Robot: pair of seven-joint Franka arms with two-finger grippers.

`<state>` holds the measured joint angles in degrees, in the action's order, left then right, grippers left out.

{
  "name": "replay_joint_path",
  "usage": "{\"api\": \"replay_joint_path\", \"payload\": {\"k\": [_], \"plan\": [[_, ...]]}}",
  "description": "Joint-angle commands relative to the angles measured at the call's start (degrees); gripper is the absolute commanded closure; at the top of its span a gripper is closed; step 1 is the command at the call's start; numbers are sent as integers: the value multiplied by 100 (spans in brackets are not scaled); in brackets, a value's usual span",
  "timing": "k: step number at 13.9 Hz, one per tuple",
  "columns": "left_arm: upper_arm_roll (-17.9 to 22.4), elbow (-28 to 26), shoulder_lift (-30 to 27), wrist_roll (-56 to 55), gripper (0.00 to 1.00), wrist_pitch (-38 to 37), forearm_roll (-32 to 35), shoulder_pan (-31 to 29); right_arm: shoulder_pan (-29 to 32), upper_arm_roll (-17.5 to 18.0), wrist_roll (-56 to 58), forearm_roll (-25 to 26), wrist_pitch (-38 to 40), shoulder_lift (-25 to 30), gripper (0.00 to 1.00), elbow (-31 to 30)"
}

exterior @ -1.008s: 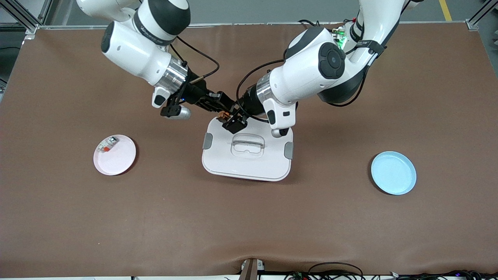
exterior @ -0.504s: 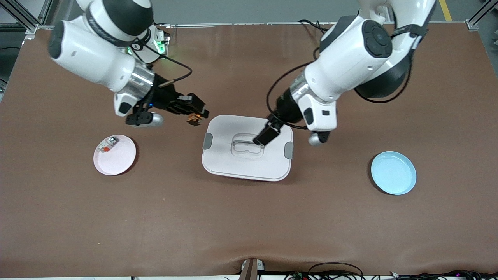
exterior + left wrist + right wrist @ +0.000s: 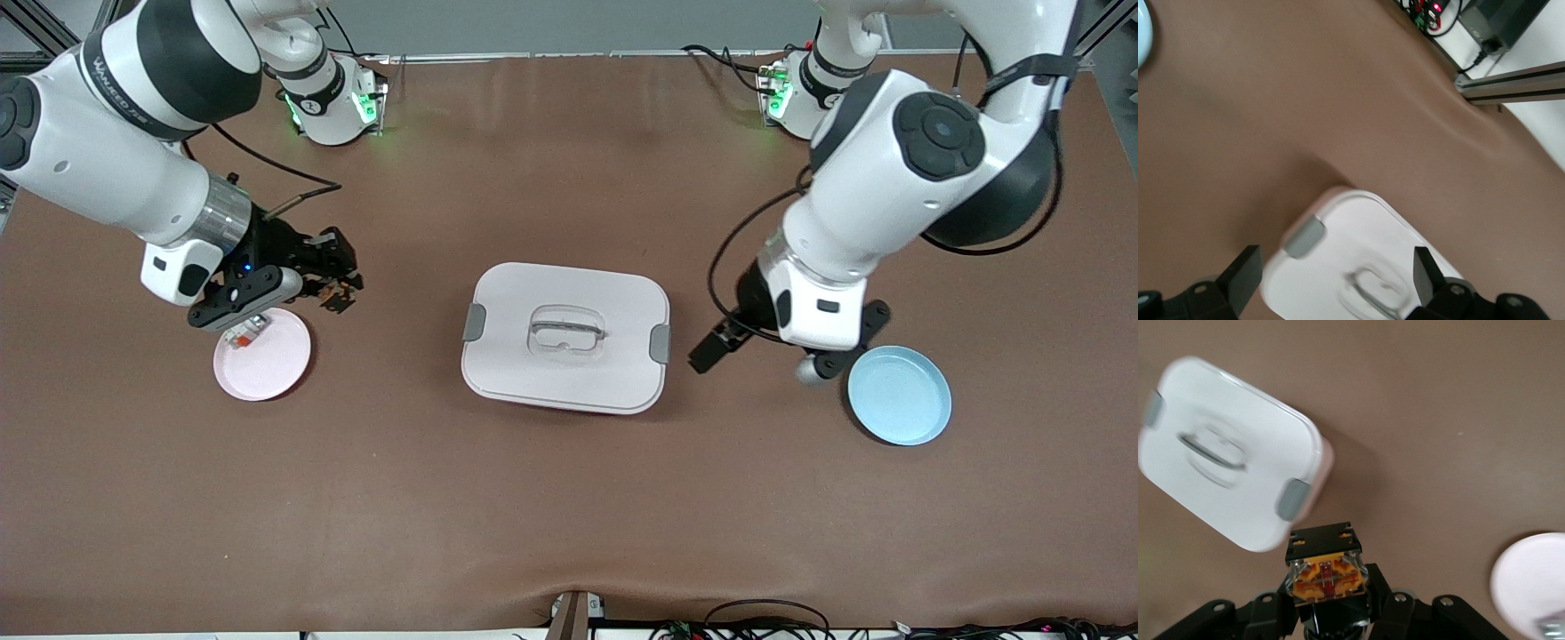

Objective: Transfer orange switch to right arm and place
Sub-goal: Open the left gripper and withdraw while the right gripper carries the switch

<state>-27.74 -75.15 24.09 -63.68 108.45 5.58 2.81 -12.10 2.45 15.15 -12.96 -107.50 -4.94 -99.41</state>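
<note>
Switch: the orange switch (image 3: 339, 291) sits clamped in the right gripper (image 3: 342, 286), up over the counter (image 3: 569, 498) just beside the pink plate (image 3: 267, 366).
Axis: in the right wrist view the orange switch (image 3: 1326, 577) points straight out from the jaws, black end outward.
Target relation: the pink plate lies under the right wrist, toward the right arm's end; a white-grey part (image 3: 242, 332) already rests in it.
Left gripper (image 3: 722, 341): jaws wide and holding nothing, moving away between the white lidded box (image 3: 565, 338) and the blue plate (image 3: 899, 396).
Judgement: placing looks like a short shift and descent.
</note>
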Motion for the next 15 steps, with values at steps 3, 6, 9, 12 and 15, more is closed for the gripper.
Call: {"api": "replay_joint_path", "payload": {"k": [3, 6, 9, 12, 15], "plan": [[-12, -78, -554, 1653, 0, -1026, 532, -709, 461, 98, 2312, 1217, -121, -147, 100, 9], [-12, -78, -914, 2761, 0, -1720, 541, -1185, 857, 98, 3684, 1226, -753, -235, 100, -332], [-47, -78, -1152, 3484, 0, -2020, 480, -1571, 1235, 98, 4793, 1611, -1482, -455, 100, -693], [5, -140, -1328, 3817, 0, -2091, 418, -1573, 1578, 98, 5566, 1727, -2273, -551, 100, -1185], [976, -245, -1547, 4380, 0, -2275, 322, -838, 1737, 98, 5885, 2112, -2678, -640, 100, -1562]]}}
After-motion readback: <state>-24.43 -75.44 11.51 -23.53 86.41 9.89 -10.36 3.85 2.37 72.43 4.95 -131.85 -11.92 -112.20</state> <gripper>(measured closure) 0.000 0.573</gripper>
